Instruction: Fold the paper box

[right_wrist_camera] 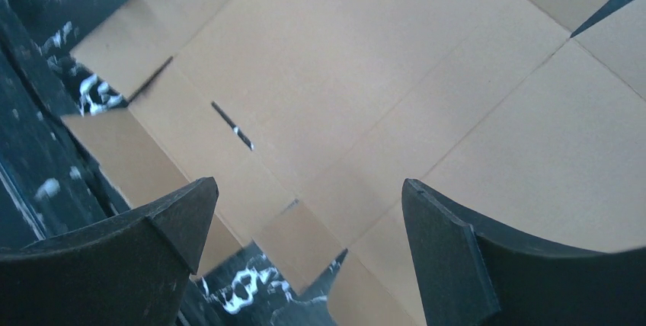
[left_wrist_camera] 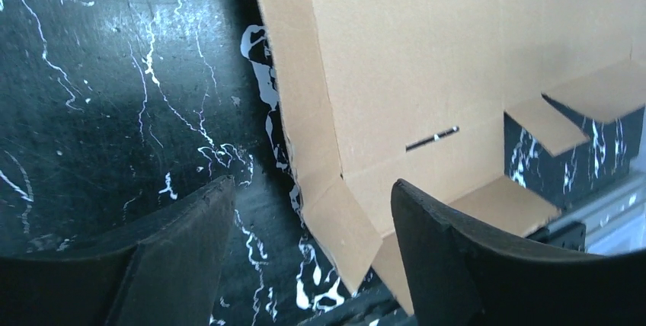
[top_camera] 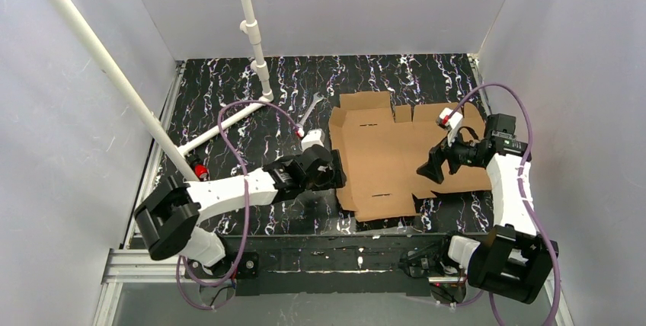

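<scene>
Black, white-veined table (top_camera: 221,82) enclosed by plain grey walls (top_camera: 335,6), seen from above and from both wrists. White pipes (top_camera: 103,63) cross the left side of the enclosure, and a metal wrench (top_camera: 309,110) lies on the table just beyond the far left corner of the cardboard. The paper box (top_camera: 385,155) is an unfolded brown corrugated sheet lying largely flat on the right-centre of the table, between the two arms, with its flaps spread outward and narrow slots (left_wrist_camera: 432,138) cut near its creases. The left gripper (top_camera: 336,169) reaches in from the left and sits low at the sheet's left edge. In the left wrist view the left gripper (left_wrist_camera: 312,185) has its jaws apart, with the narrow side strip and a small corner tab (left_wrist_camera: 343,231) of the sheet lying between them, not clamped. The right gripper (top_camera: 429,168) hangs over the right half of the sheet, pointing toward its middle. In the right wrist view the right gripper (right_wrist_camera: 308,183) has its jaws spread wide with bare cardboard below, holding nothing; it is not touching the sheet.
</scene>
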`<control>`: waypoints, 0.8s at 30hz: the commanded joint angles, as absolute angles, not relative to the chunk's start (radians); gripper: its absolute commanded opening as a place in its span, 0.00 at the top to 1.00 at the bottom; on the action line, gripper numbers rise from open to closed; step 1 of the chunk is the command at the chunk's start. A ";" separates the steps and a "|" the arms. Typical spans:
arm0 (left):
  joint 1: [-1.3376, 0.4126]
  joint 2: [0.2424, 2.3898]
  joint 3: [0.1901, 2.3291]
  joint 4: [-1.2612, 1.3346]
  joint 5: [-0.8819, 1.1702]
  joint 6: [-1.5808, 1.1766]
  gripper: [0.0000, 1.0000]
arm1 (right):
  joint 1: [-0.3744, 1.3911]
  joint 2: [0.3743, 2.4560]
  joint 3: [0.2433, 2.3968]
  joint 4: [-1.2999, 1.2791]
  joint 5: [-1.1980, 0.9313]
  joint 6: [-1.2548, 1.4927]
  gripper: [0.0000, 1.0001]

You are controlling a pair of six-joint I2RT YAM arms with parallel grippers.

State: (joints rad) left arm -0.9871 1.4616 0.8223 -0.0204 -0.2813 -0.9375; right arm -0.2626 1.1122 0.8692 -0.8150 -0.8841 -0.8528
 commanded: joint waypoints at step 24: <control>-0.752 1.422 0.811 0.047 0.233 -0.802 0.16 | -0.238 1.243 0.683 -1.014 -0.632 -2.155 0.30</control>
